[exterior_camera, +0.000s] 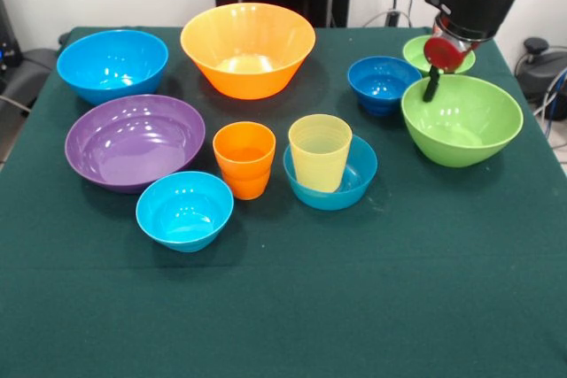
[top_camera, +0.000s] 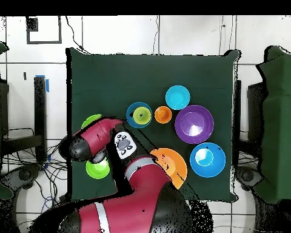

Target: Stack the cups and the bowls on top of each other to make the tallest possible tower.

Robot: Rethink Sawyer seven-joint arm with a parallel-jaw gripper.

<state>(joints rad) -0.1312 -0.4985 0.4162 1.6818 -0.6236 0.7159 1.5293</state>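
Gripper (exterior_camera: 431, 84) on Sawyer's red arm is hovering over the large lime green plastic bowl's (exterior_camera: 462, 119) far rim, finger state unclear; translucent yellow tumbler (exterior_camera: 319, 151) is sitting inside a light blue bowl (exterior_camera: 357, 178).

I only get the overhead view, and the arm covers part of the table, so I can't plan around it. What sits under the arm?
Observer: A small dark blue bowl, empty, right beside the large green bowl.
Operator: And where is the pincer?
Observer: The pincer hangs over that green bowl's rim on the robot's side. I cannot tell whether it is open.
Operator: Is the yellow cup standing up?
Observer: Yes, the yellow cup stands upright inside a light blue bowl.
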